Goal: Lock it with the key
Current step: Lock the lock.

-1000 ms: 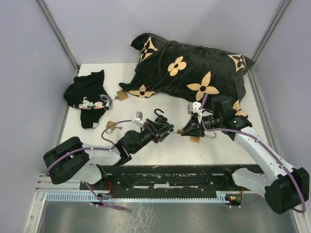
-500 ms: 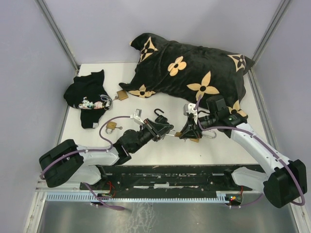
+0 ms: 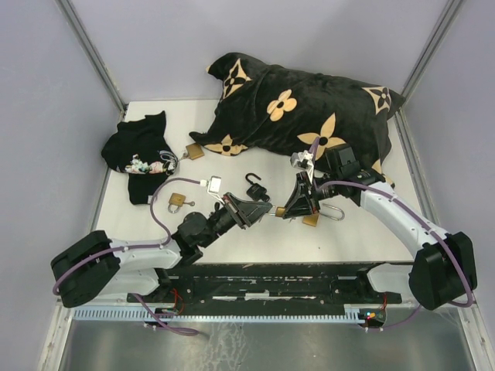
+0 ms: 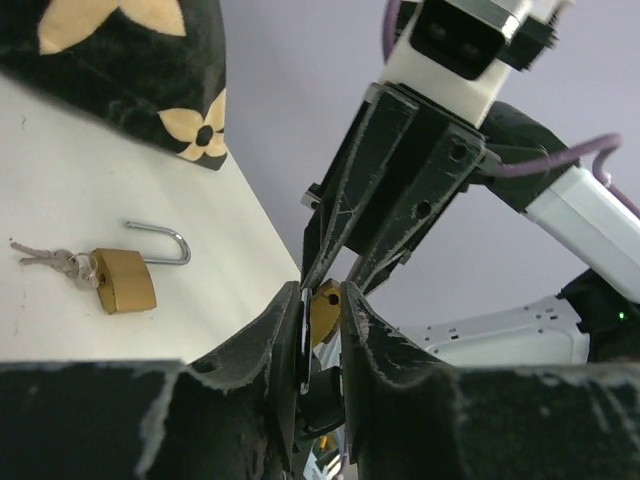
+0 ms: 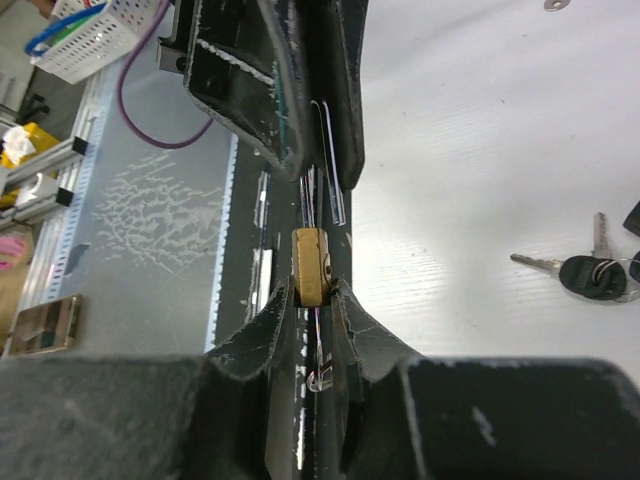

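Two grippers meet tip to tip over the middle of the table point(image 3: 255, 243): the left gripper point(image 4: 320, 293) is pinched together on a thin shackle point(image 4: 303, 345), and the right gripper point(image 5: 311, 290) is clamped on a small brass padlock point(image 5: 310, 262), just beyond the shackle. Beside them lies an open-shackled brass padlock point(image 4: 125, 282); farther back a black padlock point(image 3: 254, 185), then the flowered pillow point(image 3: 309, 116)

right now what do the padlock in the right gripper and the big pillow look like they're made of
Padlock, pinched in the right gripper: likely brass, going by its yellow-gold metal body with a dull sheen. Pillow: soft fabric, possibly plush or velvety. It is matte black with tan flower prints, and it sags and creases.
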Tool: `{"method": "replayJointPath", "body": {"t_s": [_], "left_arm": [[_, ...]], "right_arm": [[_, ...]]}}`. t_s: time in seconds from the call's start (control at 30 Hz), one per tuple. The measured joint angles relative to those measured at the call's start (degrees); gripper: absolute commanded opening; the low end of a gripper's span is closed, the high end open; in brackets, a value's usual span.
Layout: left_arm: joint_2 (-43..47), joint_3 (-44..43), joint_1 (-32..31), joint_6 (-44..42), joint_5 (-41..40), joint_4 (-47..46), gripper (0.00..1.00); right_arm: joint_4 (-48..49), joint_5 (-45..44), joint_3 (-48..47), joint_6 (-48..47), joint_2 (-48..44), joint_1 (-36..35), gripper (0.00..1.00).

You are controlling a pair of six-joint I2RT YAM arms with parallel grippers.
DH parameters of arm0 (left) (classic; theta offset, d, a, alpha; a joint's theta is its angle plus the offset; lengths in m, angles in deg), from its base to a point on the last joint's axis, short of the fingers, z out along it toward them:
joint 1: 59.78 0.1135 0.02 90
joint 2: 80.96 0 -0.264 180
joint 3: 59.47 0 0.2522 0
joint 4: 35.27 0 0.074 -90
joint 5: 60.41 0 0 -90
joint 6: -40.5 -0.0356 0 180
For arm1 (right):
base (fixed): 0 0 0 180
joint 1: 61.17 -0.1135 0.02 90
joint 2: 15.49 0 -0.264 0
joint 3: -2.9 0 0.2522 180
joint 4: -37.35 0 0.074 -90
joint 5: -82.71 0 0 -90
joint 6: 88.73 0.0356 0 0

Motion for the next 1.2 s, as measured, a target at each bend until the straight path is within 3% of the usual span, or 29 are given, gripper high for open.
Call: {"method": "replayJointPath", "body": {"t_s": [0.27,0.6,1.03,1.2], "left_arm": [[5.03,0.11,-0.15,-7.15,3.1,2.75,0.34],[13.62,-3.15,-0.15,-16.92,7.23,20.09,0.36],[13.55,-8.41,-0.15,-24.87,11.72,31.36,0.32],[13.75,-10.12,-0.15,-26.86,13.22,34.71,0.21]], "right_arm": [[0.22,3.61,-0.39,2.62,0.39,0.76,0.02],[-3.96,4.28,-1.68,-1.16,0.5,1.09,0.02],[-12.57,4.0,-3.74,-10.43,1.2,1.11,0.02],[-15.69,3.87,-4.83,-13.64,1.64,1.09,0.02]]}}
